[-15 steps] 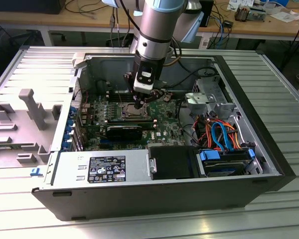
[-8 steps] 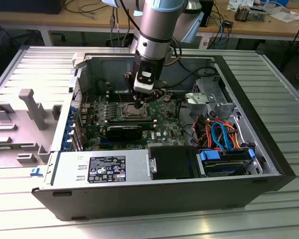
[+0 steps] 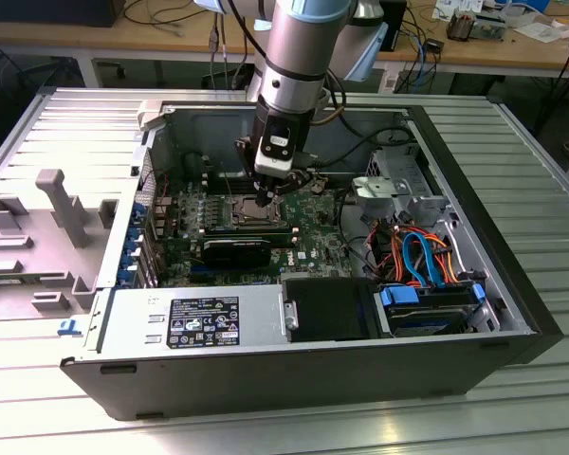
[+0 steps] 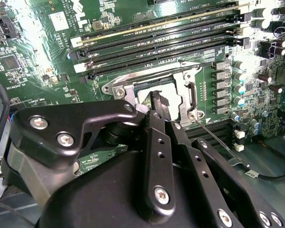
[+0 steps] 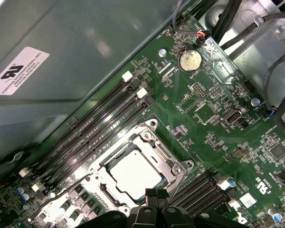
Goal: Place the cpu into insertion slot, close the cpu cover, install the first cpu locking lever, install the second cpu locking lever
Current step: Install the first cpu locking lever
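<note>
The cpu [image 5: 133,173] shows its silvery top, seated in the insertion slot [image 3: 253,210] on the green board. The cpu cover [image 5: 149,140], a silvery frame, lies down around it, and the chip [image 4: 145,95] shows through the cover's [image 4: 187,97] window. A thin wire locking lever [image 4: 221,140] runs out from the socket's corner over the board. My gripper [image 5: 152,195] hangs just above the socket's edge, fingers together and holding nothing. In the exterior view the gripper [image 3: 268,196] stands upright over the socket.
Long black memory slots [image 5: 95,123] run beside the socket. The open computer case [image 3: 104,284] surrounds the board, with a power supply [image 3: 194,322] at the front, a black card [image 3: 237,251] near the socket and drive cables [image 3: 417,256] on the exterior view's right.
</note>
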Action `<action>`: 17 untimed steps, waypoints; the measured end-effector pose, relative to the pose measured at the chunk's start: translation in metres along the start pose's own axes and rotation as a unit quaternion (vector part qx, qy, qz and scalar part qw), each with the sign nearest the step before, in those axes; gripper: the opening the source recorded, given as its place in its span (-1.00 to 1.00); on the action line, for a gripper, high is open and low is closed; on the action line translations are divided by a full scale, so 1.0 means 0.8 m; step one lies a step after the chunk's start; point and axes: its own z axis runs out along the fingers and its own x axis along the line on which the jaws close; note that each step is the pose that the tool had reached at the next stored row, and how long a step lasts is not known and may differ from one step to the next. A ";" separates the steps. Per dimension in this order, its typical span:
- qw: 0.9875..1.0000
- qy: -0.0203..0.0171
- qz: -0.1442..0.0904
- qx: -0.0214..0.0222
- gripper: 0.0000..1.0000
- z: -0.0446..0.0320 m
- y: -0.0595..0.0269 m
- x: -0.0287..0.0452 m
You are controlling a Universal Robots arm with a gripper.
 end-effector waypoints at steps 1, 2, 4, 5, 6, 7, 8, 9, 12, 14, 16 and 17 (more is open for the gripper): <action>1.000 0.000 0.000 0.000 -0.79 0.0000 0.000 0.0000; 1.000 0.000 0.000 0.000 -0.79 -0.0001 0.000 0.0000; 1.000 0.000 -0.001 0.000 -0.79 -0.0003 0.000 0.0000; 1.000 0.000 -0.001 0.000 -0.79 -0.0004 0.000 0.0000; 1.000 0.000 -0.001 0.000 -0.79 -0.0005 0.000 0.0001; 1.000 0.000 -0.002 0.000 -0.79 -0.0006 0.000 0.0001; 1.000 0.000 -0.002 0.000 -0.79 -0.0007 0.000 0.0001; 1.000 0.000 -0.002 -0.001 -0.79 -0.0008 0.000 0.0001; 1.000 0.000 -0.003 -0.001 -0.79 -0.0010 0.000 0.0001; 1.000 0.001 -0.003 -0.001 -0.79 -0.0012 0.000 0.0001; 1.000 0.001 -0.004 -0.001 -0.79 -0.0013 0.000 0.0001; 1.000 0.001 -0.004 -0.001 -0.79 -0.0013 0.000 0.0001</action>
